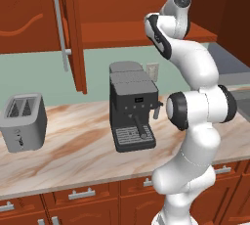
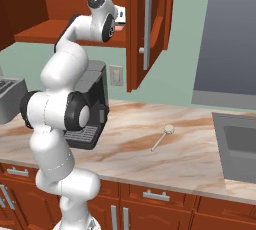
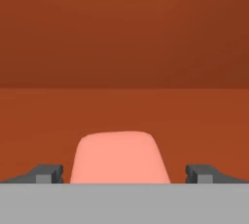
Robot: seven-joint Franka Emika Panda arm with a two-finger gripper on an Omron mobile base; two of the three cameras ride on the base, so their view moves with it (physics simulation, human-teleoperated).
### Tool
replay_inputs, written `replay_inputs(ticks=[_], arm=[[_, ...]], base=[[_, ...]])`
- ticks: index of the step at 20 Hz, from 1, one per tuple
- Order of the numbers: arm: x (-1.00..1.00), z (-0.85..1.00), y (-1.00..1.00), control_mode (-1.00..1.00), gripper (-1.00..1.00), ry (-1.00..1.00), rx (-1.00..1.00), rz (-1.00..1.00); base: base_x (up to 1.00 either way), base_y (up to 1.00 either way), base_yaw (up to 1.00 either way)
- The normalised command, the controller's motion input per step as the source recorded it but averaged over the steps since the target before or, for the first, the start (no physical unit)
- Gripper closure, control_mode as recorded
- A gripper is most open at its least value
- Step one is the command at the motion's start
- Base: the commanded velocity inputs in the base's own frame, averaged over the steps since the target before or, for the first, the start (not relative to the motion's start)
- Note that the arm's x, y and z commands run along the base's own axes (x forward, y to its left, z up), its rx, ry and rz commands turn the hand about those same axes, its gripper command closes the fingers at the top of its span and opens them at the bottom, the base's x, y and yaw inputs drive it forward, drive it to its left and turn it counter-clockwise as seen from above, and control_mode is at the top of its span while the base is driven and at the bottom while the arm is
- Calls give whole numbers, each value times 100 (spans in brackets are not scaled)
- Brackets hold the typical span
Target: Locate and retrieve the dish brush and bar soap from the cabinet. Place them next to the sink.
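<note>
I have the arm reaching up into the cabinet, whose door hangs swung out just to the gripper's right in the right base view. Far below the gripper runs the marbled counter, with the sink down and well off to the right, cut by the frame edge, so I can see only part of its basin.

On progress, I judge the job about half done. The dish brush already lies flat on the counter, down and right of the gripper, between the coffee machine and the sink, near the basin but not touching its rim. What is left is the bar soap: it sits on the cabinet shelf directly ahead of the gripper, centred between the two fingertips, which stand wide apart on either side of it without touching it. The gripper is fully spread and has hold of nothing. It needs to close on the soap, lift it out and carry it down beside the sink.

The near end of the soap is cut off at the bottom of the hand view, so I cannot tell how far the fingers reach along it. From the base cameras the arm's upper joints cover the fingers themselves.
</note>
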Motion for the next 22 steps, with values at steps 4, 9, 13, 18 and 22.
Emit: replay_inputs(ticks=[4,9,13,18,22], arm=[[5,-19,0,-100,-100,5,0,0],[0,-22,0,-100,100,3,0,0],[1,-8,1,-100,100,0,0,0],[-5,0,1,-100,100,0,1,-1],[-27,0,0,-100,100,0,0,-9]], base=[[0,0,0],[0,0,0],[0,0,0],[0,0,0],[0,0,0]])
